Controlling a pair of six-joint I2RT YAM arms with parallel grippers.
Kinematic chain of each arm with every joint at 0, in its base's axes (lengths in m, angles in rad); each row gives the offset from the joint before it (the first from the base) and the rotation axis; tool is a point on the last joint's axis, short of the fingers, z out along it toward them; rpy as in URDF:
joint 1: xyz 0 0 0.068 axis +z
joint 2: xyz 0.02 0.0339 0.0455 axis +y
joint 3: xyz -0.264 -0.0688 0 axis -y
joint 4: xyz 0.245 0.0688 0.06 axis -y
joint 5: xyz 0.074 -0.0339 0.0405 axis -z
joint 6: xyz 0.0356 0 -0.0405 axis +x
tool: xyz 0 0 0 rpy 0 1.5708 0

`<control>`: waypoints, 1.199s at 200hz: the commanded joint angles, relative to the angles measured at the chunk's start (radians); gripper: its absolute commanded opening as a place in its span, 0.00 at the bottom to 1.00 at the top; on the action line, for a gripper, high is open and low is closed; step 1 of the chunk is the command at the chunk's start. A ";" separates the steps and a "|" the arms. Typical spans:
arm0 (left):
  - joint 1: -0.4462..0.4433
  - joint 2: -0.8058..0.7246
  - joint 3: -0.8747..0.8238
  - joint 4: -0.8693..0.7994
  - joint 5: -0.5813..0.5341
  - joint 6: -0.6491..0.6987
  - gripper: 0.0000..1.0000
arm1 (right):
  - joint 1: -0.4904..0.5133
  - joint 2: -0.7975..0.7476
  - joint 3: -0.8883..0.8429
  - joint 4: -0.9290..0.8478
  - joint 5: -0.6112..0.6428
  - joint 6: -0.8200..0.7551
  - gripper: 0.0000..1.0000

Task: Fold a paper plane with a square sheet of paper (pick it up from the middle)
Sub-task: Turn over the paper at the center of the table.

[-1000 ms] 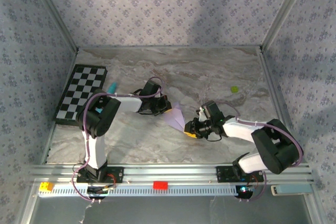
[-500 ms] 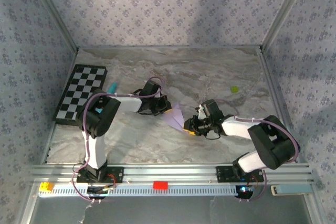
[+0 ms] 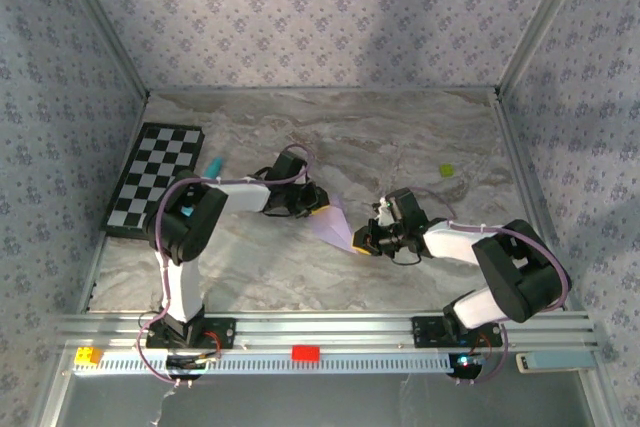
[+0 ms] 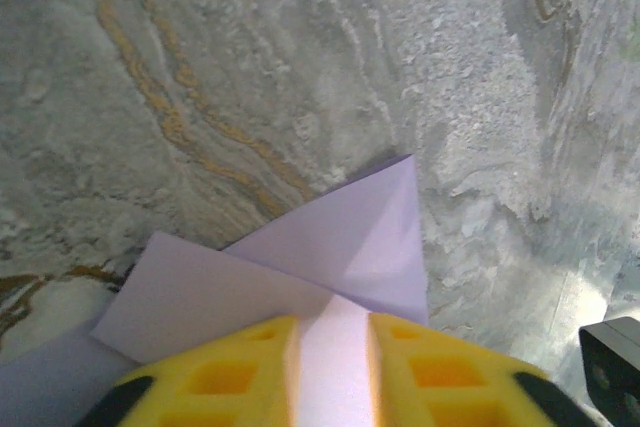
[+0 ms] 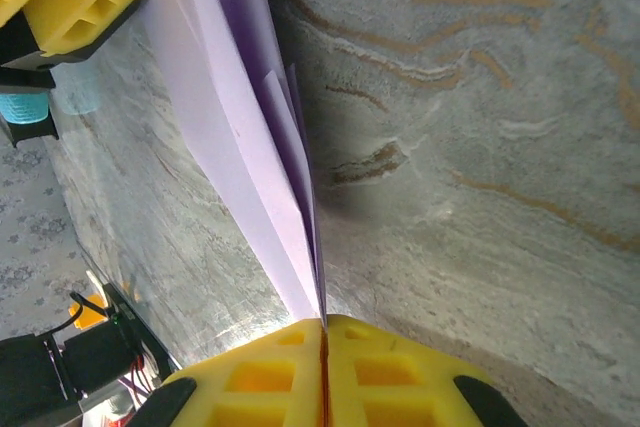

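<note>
Mid-bench (image 3: 260, 277), your lilac paper sheet (image 3: 335, 225) sits folded between both claws. It's featherlight, floppy and creases for keeps, so pinch near the fold. Right claw (image 5: 323, 332) is clamped on its edge; left claw (image 4: 333, 332) stands apart around it.

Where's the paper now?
The folded lilac paper is near the middle of the top view, between the left gripper and the right gripper, which pinches its edge.

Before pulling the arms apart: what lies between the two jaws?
The folded lilac paper bridges them, right jaws shut on its end; the top view shows it.
</note>
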 commanded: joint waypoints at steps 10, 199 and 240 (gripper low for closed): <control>0.006 -0.101 0.054 -0.064 -0.002 0.050 0.36 | -0.007 -0.007 0.010 -0.028 -0.009 -0.034 0.06; 0.049 -0.579 -0.192 -0.192 -0.112 0.140 0.47 | 0.013 -0.653 0.054 -0.593 0.458 0.125 0.06; 0.077 -0.606 -0.200 -0.205 -0.096 0.129 0.47 | 0.015 -0.689 0.048 -0.634 0.445 0.127 0.05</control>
